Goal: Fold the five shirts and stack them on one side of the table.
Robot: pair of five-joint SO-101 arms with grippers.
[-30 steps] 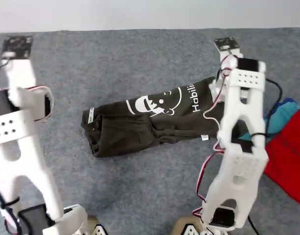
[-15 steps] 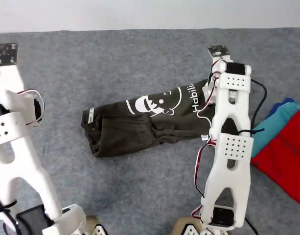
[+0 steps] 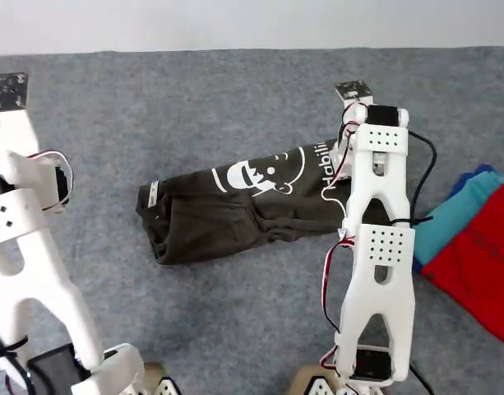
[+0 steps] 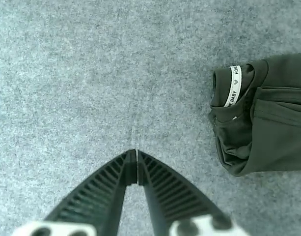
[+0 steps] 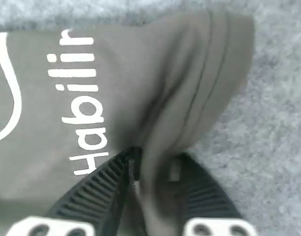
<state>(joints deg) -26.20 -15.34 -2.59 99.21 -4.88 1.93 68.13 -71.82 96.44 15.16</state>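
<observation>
A dark olive shirt [image 3: 243,206] with white print lies partly folded in the middle of the grey table. Its collar end [image 4: 233,88] with a white label points toward the left arm [image 3: 25,222]. My left gripper [image 4: 137,156] is shut with nothing in it, hovering over bare carpet a short way from that collar end. My right gripper [image 5: 152,163] is at the shirt's other end, closing on a raised fold of the dark fabric [image 5: 116,88] beside the white lettering. The right arm [image 3: 375,230] hides that end in the high view.
Folded shirts lie stacked at the right edge: a red one [image 3: 482,263] over a teal one [image 3: 449,218] and a blue one [image 3: 479,173]. Open grey carpet [image 3: 194,99] lies behind and in front of the dark shirt.
The right arm has swung leftward over the shirt's end. The left arm shifted slightly toward the left edge. The shirt's outline looks unchanged.
</observation>
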